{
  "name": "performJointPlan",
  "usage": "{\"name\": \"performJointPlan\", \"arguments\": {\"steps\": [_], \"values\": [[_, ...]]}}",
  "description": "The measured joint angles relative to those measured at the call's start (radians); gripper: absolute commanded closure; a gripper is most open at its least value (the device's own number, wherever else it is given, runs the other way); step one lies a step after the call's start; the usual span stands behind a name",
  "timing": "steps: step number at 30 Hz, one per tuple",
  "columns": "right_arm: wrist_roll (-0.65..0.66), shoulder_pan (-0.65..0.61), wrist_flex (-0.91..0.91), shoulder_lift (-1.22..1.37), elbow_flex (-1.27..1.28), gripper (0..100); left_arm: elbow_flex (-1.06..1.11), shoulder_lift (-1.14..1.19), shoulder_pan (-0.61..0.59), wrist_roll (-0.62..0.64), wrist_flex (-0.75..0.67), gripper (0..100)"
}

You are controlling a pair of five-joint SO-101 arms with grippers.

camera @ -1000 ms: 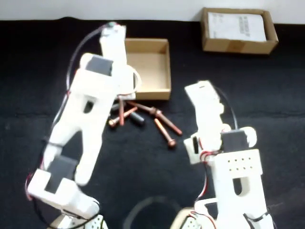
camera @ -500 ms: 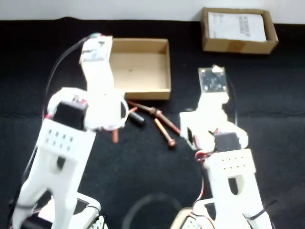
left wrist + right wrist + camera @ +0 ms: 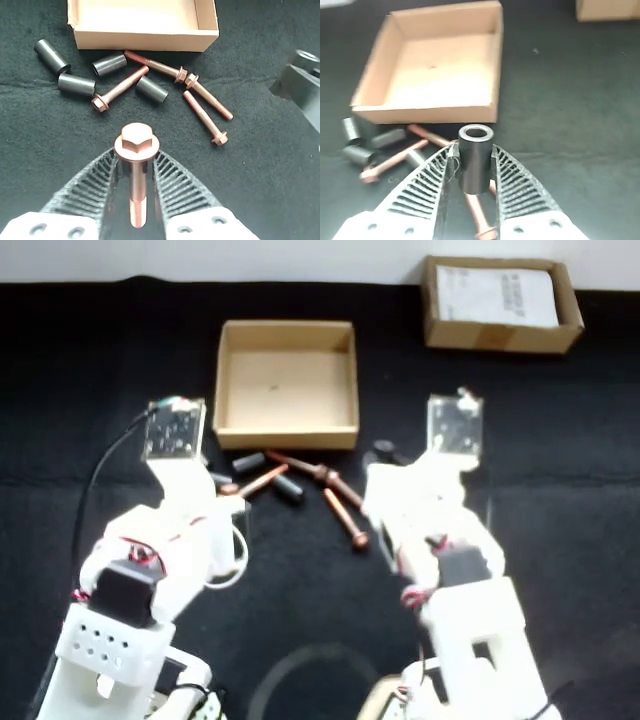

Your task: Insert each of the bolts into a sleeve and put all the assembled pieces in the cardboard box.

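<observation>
My left gripper (image 3: 136, 154) is shut on a copper bolt (image 3: 135, 180), hex head pointing toward the pile. My right gripper (image 3: 474, 149) is shut on a dark sleeve (image 3: 475, 160), held upright with its bore open on top; in the high view this sleeve (image 3: 383, 450) hangs right of the pile. Several loose copper bolts (image 3: 206, 116) and several dark sleeves (image 3: 75, 84) lie on the black cloth just in front of the open cardboard box (image 3: 287, 430). The box (image 3: 145, 40) holds nothing.
A second cardboard box (image 3: 500, 335) with a printed sheet in it stands at the back right. The left arm (image 3: 165, 535) and the right arm (image 3: 440, 540) flank the pile, with black cloth (image 3: 300, 620) between them.
The left arm drew back from the box's front edge toward the front left, uncovering the pile. The right arm turned and shifted slightly; its sleeve now shows beside the pile.
</observation>
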Motion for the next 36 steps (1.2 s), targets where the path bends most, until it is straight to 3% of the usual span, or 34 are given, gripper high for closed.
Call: {"name": "performJointPlan", "arguments": {"steps": [9,13,26,31,36], "values": [[0.058,-0.087,0.0,-0.555,0.308,99.2,0.044,-0.006,0.0,0.0,-0.077,99],[0.149,-0.097,0.058,-0.786,0.459,99.2,0.048,-0.006,0.0,0.0,-0.127,99],[0.181,-0.103,0.069,-0.818,0.6,99.2,0.048,-0.009,0.006,0.002,-0.664,99],[0.146,-0.103,-0.028,-0.818,0.612,99.2,0.069,-0.009,0.106,0.0,-0.772,99],[0.144,-0.103,-0.054,-0.818,0.612,99.2,0.269,-0.009,0.213,0.0,-0.895,99]]}}
